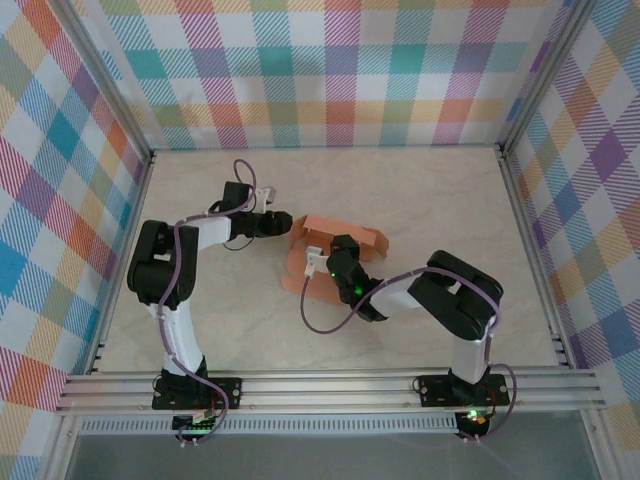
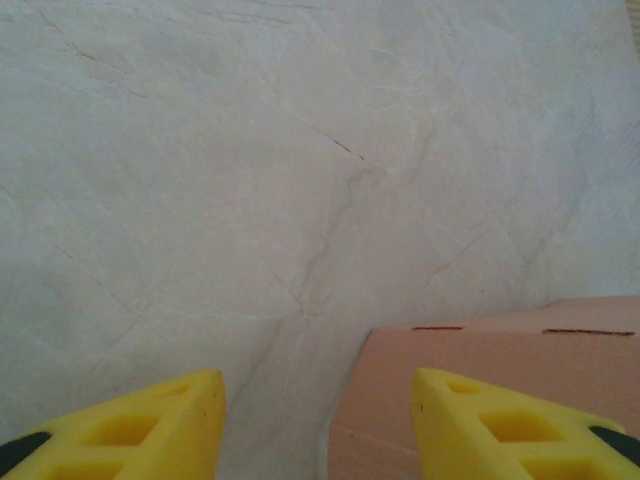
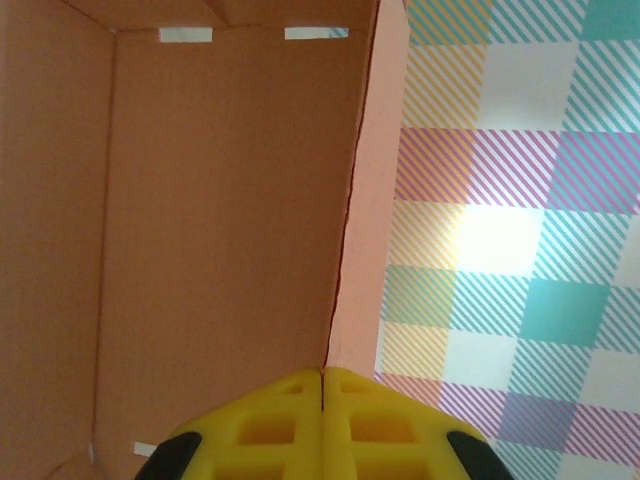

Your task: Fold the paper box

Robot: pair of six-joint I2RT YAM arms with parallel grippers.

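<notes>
**Desk:** What lay on the pale marbled surface [image 1: 440,200]?

**Photographer:** The paper box [image 1: 368,240] sat near the middle, between the two arms. It was salmon-orange card, partly raised into shape, with walls up and loose flaps at its edges.

**Desk:** And the hands?

**Photographer:** The right hand [image 3: 322,395] was reaching into the box from the near right, fingers pressed fully together. The edge of an upright wall ran straight down into the seam between them, so it looked pinched on that wall. The left hand [image 2: 318,400] hung at the box's far-left corner, jaws about half apart and gripping nothing. A flat panel lay below its right finger.

**Desk:** Which step was that?

**Photographer:** By my reading, mid-fold: one wall was held steady while the next flap waited.

**Desk:** The next move?

**Photographer:** Probably the left hand had to catch that panel and swing it up. Its tabs would need to be aimed at the small slots [image 3: 185,35] without creasing the thin card.
</notes>
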